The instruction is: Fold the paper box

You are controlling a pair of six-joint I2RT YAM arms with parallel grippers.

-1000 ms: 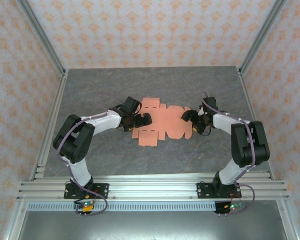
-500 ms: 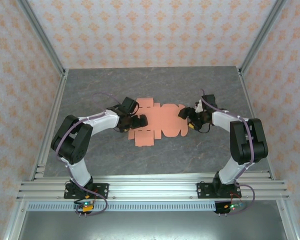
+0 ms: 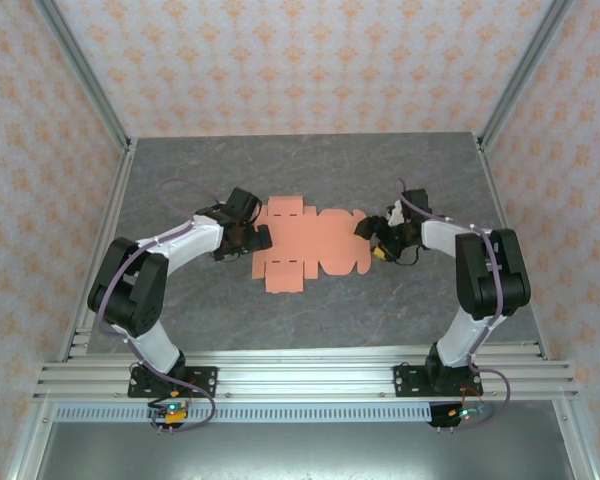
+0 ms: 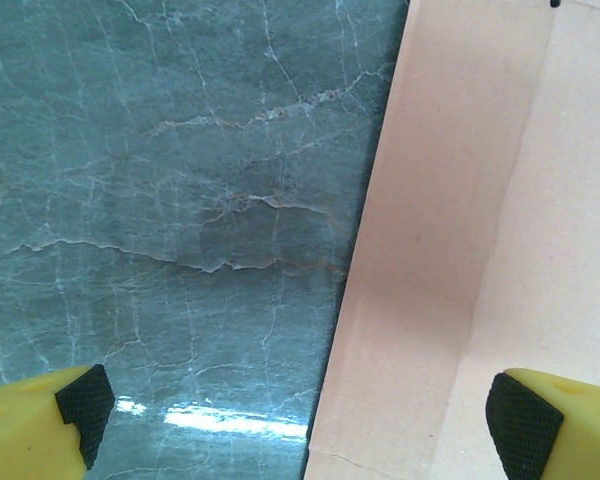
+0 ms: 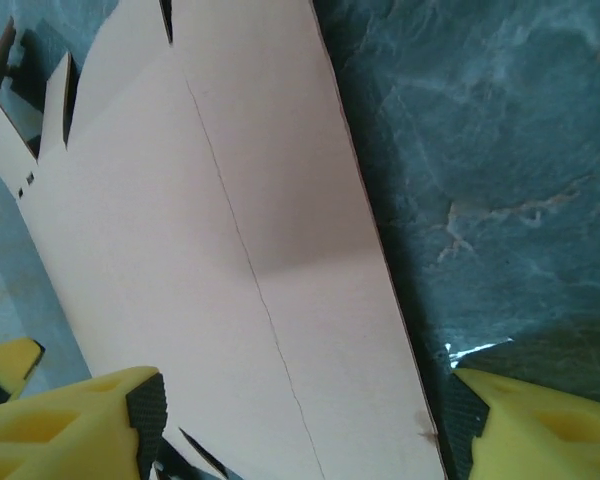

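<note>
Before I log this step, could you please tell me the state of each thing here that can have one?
paper box: unfolded sheet, lying on the table.
left end effector: open, straddling the box's left edge.
right end effector: open, straddling the box's right edge.

Table (image 3: 310, 315): grey marbled top, pale veining, glossy in patches.
Walls (image 3: 300, 60): cream paper with an orange floral motif, along the table's far, left and right edges.
Aluminium posts (image 3: 84, 70): one at each far corner.
Slotted aluminium rails (image 3: 310, 378): along the near edge.
</note>
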